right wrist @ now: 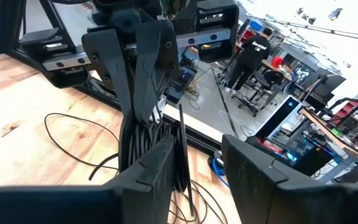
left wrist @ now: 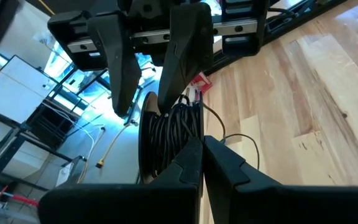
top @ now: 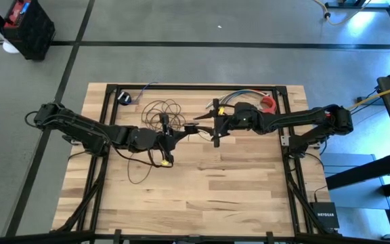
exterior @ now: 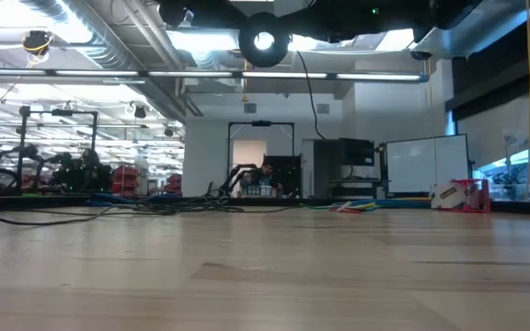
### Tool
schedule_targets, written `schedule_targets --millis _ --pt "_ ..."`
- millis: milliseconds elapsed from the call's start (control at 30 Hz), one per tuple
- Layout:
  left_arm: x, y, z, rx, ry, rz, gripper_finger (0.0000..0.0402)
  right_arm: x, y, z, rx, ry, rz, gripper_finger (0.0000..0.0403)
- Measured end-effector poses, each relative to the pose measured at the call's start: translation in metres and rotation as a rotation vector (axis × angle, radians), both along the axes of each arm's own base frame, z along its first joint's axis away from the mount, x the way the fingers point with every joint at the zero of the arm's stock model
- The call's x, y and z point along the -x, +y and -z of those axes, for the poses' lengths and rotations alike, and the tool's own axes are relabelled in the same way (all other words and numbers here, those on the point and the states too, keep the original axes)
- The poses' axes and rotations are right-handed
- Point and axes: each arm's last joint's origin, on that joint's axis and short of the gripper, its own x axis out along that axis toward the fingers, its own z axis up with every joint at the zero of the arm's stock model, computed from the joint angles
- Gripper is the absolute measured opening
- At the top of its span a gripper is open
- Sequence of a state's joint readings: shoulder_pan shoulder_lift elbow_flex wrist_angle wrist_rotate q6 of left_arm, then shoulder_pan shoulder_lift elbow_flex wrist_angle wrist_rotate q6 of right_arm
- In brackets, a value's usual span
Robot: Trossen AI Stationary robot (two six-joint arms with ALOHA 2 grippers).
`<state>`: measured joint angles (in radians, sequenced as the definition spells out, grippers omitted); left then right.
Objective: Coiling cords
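Observation:
The cords are thin and dark. Part is wound into a small coil (left wrist: 166, 134) held above the table's middle. The rest lies in loose loops (top: 160, 112) on the wood. My left gripper (top: 183, 130) comes from the left and is shut on the rim of the coil's spool. My right gripper (top: 215, 129) faces it from the right, open, with its fingers (right wrist: 160, 165) beside the coil (right wrist: 146, 146). One strand (right wrist: 183, 140) runs up between them. Whether the right fingers touch the coil, I cannot tell. My left gripper pinches the thin rim of the spool between its two shut fingers (right wrist: 151, 59). The fingers come nearly level from the table's left. The coil is lifted clear of the table, and slack strands (right wrist: 73, 134) trail from it down onto the wood.
A short bundle of multicoloured wires (top: 241, 97) and a red tape dispenser (top: 268, 103) lie at the far right, behind my right arm. A loose strand (top: 141, 173) curls toward the near side. A person (right wrist: 250, 53) stands in the room beyond the table.

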<state>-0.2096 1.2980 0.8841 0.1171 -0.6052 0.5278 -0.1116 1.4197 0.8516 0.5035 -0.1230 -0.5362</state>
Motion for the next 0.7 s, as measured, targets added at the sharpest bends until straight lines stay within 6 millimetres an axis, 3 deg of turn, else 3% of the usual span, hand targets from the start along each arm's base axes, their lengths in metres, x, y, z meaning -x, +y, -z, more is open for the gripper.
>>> schedule_targets --millis 133,333,600,700 --pt "0.0000 0.0000 -0.0001 0.000 -0.001 0.000 0.0001 0.0000 0.0000 0.0003 0.000 0.003 -0.001 0.0108" --pt "-0.0001 0.0000 -0.0003 0.010 -0.007 -0.003 0.0001 -0.0008 -0.0001 0.0025 0.022 0.015 -0.003 0.0012" --pt "-0.0004 0.0010 -0.0010 0.110 -0.059 -0.037 0.0002 -0.0011 -0.0012 0.0008 0.046 -0.003 0.048 0.0008" --pt "-0.0003 0.0055 -0.0056 0.144 -0.110 -0.060 0.0021 -0.0003 -0.0025 -0.0018 0.053 -0.019 0.101 0.0011"
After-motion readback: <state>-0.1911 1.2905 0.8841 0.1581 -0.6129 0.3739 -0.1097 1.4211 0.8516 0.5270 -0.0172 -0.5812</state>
